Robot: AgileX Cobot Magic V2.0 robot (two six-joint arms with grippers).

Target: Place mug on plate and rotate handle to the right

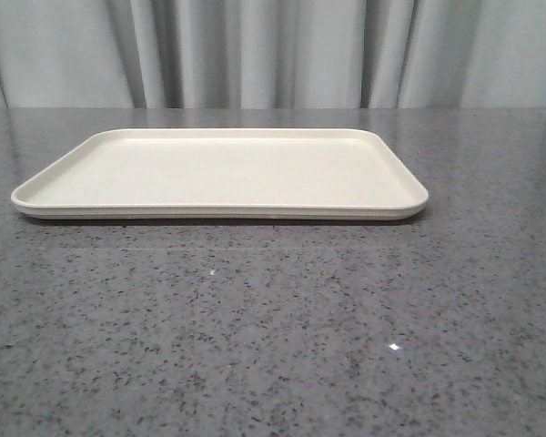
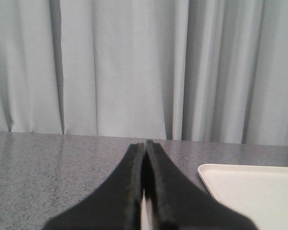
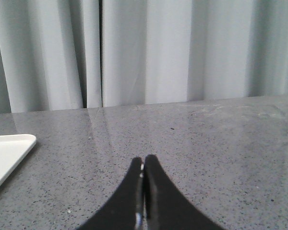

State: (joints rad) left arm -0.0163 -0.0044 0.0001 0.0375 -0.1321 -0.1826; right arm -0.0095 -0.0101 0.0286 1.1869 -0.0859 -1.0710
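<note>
The cream rectangular plate (image 1: 218, 173) lies flat on the grey speckled table, mid-table in the front view, with nothing on it. One corner of the plate (image 2: 252, 189) shows in the left wrist view, and another corner of the plate (image 3: 7, 155) in the right wrist view. My left gripper (image 2: 145, 143) is shut with nothing between its black fingers, low over the table beside the plate. My right gripper (image 3: 143, 159) is also shut and empty, on the plate's other side. Neither gripper appears in the front view. The mug and its handle are out of view.
The grey speckled tabletop (image 1: 273, 337) runs back to a pale grey curtain (image 1: 273, 50) that closes off the far edge. Nothing else stands on the table in these views.
</note>
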